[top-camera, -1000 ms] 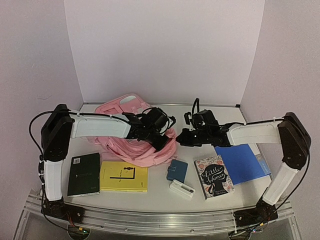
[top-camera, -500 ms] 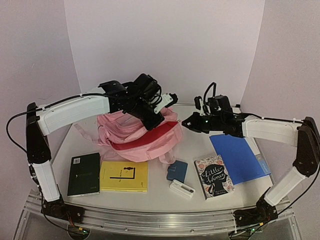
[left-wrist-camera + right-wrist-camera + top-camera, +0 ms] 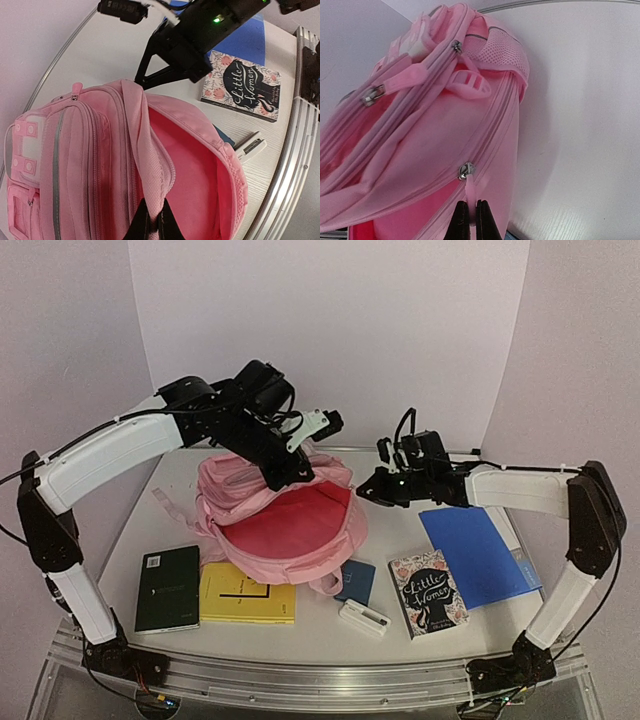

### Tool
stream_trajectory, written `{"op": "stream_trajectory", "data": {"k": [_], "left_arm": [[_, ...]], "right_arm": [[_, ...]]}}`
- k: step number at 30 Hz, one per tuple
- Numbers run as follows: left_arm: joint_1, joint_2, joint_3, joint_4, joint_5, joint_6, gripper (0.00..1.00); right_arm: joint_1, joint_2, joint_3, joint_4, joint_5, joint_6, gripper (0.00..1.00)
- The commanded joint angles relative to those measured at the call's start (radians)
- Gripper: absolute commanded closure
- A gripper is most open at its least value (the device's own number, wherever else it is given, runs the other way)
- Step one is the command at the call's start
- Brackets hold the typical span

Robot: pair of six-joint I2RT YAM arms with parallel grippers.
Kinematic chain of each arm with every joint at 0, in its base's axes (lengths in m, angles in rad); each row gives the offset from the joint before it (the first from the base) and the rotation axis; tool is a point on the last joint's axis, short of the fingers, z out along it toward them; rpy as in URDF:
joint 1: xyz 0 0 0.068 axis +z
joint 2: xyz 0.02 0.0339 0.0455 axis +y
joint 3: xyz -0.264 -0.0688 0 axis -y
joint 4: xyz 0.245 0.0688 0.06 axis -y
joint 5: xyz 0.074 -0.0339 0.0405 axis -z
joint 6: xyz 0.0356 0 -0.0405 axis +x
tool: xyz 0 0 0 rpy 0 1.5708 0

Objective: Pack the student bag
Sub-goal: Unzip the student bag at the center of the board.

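Clamping the left gripper (image 3: 151, 220) shut on the pink fabric rim of the bag's opening, the right gripper (image 3: 469, 212) shut on a pink zip-pull tab (image 3: 469, 189). Holding agape between them the mouth of the student bag (image 3: 235, 490), a large soft pink fabric backpack, sitting just left of the floral "Little Women" paperback (image 3: 428, 592). Judging it light, limp and apt to sag shut; favouring holds on straps, zip tabs and rim seams over loose panels.

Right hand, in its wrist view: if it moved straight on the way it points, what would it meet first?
Probably the large soft pink fabric backpack: the right hand, shut on its zip pull, points into its side.
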Motion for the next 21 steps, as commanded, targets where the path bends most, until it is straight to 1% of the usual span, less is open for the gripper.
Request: {"op": "stream_trajectory", "data": {"k": [1, 9, 12, 16, 19, 21], "left_arm": [[-0.006, -0.109, 0.112, -0.004, 0.121, -0.014, 1.00], [0.000, -0.153, 0.080, 0.004, 0.169, -0.052, 1.00], [0.013, -0.167, 0.054, 0.022, 0.179, -0.063, 1.00], [0.042, -0.167, 0.041, 0.032, 0.234, -0.076, 1.00], [0.077, -0.163, 0.033, 0.050, 0.240, -0.093, 1.00], [0.124, -0.153, 0.026, 0.059, 0.222, -0.125, 1.00]], "right_arm": [[-0.015, 0.069, 0.086, 0.018, 0.045, -0.039, 1.00], [-0.022, 0.172, 0.154, 0.059, 0.086, -0.047, 1.00], [-0.022, 0.175, 0.159, 0.064, 0.103, -0.061, 1.00], [-0.027, 0.161, 0.165, 0.063, 0.115, -0.085, 1.00], [-0.035, 0.151, 0.178, 0.058, 0.113, -0.087, 1.00], [-0.038, 0.128, 0.174, 0.049, 0.117, -0.082, 0.84]]}}
